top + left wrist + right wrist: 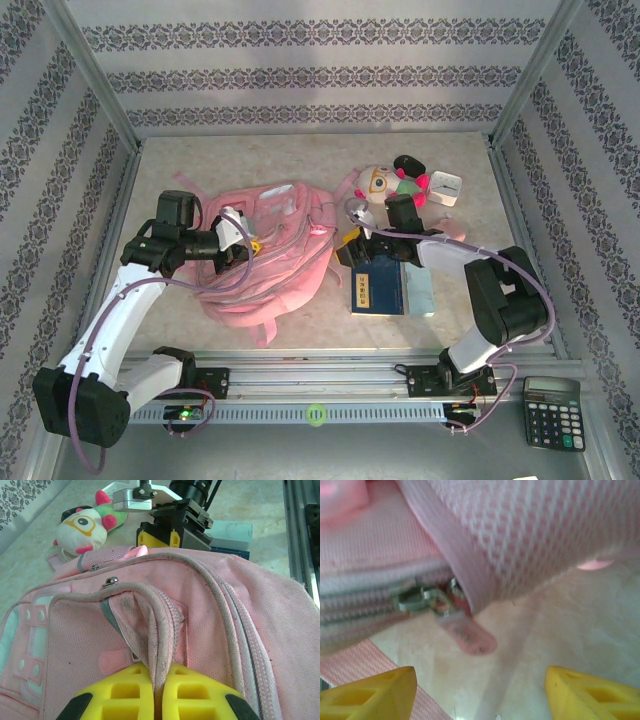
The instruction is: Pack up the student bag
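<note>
The pink student bag [275, 262] lies flat on the table, left of centre. My left gripper [243, 247] is shut on a fold of its white-trimmed zipper edge, and the yellow fingers [125, 695] pinch that fold [159, 645] tightly. My right gripper [352, 238] sits at the bag's right edge. In the right wrist view it is open [480, 695], with its fingertips [370, 692] wide apart. A pink zipper pull tab [469, 635] on a metal slider [417, 600] hangs just ahead of the gap, untouched, under the bag's fabric [530, 530].
A blue book [377, 287] beside a pale notebook [421, 296] lies under the right forearm. Behind are a plush toy [384, 183] and a white box [445, 188]. A calculator [552, 411] and a green ring [317, 412] rest by the front rail. Patterned walls enclose the table.
</note>
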Action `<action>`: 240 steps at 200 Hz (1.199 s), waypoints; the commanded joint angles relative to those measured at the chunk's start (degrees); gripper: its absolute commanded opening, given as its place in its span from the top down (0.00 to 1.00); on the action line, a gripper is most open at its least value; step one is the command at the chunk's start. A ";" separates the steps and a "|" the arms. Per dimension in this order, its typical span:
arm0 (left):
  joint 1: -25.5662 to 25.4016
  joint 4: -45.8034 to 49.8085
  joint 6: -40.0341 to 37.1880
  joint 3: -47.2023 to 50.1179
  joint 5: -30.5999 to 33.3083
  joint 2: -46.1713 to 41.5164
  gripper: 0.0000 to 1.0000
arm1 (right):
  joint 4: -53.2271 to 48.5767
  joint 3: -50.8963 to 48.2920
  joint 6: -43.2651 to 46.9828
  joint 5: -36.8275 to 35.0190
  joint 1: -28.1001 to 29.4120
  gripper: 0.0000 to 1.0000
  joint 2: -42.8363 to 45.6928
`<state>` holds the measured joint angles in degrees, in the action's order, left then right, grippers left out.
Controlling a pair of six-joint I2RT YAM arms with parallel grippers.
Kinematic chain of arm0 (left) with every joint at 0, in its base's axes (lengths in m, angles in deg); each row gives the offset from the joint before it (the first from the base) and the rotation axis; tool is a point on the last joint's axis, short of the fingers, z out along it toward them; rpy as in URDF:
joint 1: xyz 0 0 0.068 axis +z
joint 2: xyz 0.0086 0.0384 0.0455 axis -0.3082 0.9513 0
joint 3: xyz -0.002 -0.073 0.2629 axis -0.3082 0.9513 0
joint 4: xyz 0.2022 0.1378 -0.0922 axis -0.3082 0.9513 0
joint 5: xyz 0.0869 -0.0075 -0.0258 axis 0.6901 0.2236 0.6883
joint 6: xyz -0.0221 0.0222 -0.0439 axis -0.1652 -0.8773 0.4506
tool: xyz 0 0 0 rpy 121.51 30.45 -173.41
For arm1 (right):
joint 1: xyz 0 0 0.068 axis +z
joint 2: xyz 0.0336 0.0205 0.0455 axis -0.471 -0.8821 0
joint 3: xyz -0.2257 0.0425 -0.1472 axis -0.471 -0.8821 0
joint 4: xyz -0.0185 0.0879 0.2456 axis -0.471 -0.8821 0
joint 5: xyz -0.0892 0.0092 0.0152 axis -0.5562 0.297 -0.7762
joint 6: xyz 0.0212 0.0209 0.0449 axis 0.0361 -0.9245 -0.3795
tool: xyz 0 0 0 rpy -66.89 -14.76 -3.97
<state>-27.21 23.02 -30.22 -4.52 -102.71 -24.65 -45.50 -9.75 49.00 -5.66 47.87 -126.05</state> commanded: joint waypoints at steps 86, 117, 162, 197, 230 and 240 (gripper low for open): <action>0.47 -4.07 -2.61 -1.81 -2.49 -0.93 1.00 | 3.53 3.02 3.66 13.99 -1.09 0.63 -0.24; 0.51 -5.12 -2.21 -1.39 1.41 -0.82 1.00 | 3.12 2.01 1.96 12.90 -1.92 0.84 2.12; 0.47 -6.73 -0.28 -0.97 5.71 -1.73 1.00 | 3.03 1.59 0.24 11.38 -2.33 1.00 4.03; -0.30 -12.32 11.04 -0.48 12.93 -1.82 1.00 | 2.28 1.36 -5.34 7.60 -0.85 1.00 7.15; -7.16 -14.02 20.52 -1.31 34.80 -1.91 1.00 | -1.11 -0.28 -9.51 1.82 3.79 1.00 12.68; -10.07 -15.35 24.66 -1.14 41.70 -1.89 1.00 | -2.92 -0.53 -10.49 -0.68 5.71 1.00 13.99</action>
<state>-33.29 15.39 -17.59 -4.52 -83.56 -25.35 -45.37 -9.34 42.35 -3.01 49.77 -116.49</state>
